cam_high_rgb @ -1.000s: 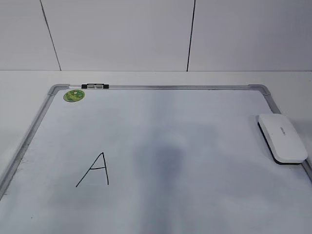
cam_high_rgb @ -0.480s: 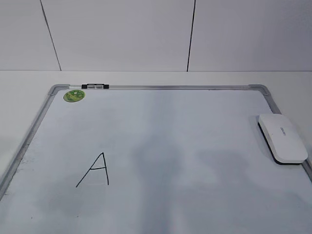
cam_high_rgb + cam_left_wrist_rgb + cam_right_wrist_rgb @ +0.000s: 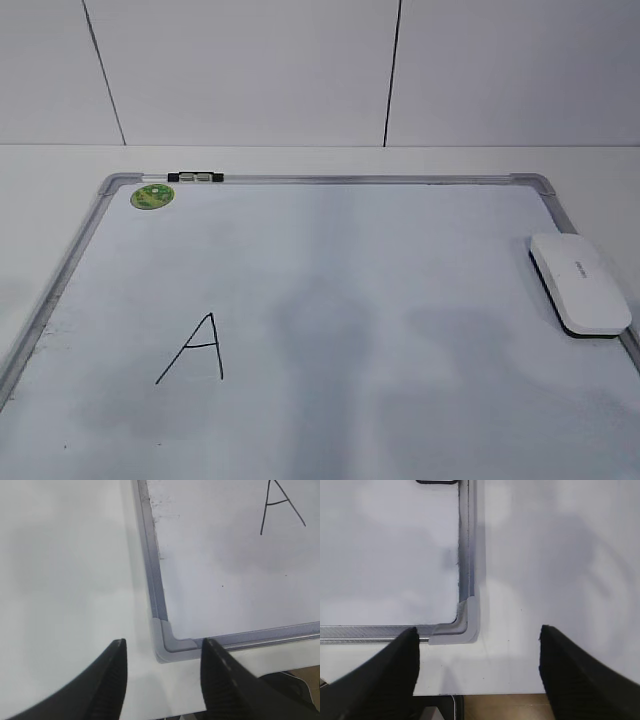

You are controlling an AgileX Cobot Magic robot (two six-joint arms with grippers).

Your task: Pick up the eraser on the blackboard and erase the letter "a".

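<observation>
right claw: jaws spread wide, nothing between them. I see it hanging over the board's near right corner, past the frame, bare table under the gap.
left claw: jaws parted at a middling gap, holding nothing. It hangs over the near left corner piece of the blackboard.
eraser: lies flat on the blackboard at 3 o'clock, tight to the right frame rail, long axis running toward 11 o'clock. In the right wrist view only a dark sliver of it shows at 12 o'clock, well apart from the claw.
mark on board: the only letter I can find is an angular capital A at 8 o'clock; also seen from the left wrist at 1 o'clock. No small rounded "a" shows in any view.
risk 1: wiping the wrong mark. Cause: no lowercase letter visible, so I'd be guessing that the capital is the target.
risk 2: bad grasp. Cause: eraser sits hard against the rail; one finger may land on the frame and skid the block.
risk 3: long carry from 3 to 8 o'clock. Cause: a tilted eraser means the felt base loses contact and leaves streaks.
green sticker: at 10 o'clock, clear of the wipe path.
</observation>
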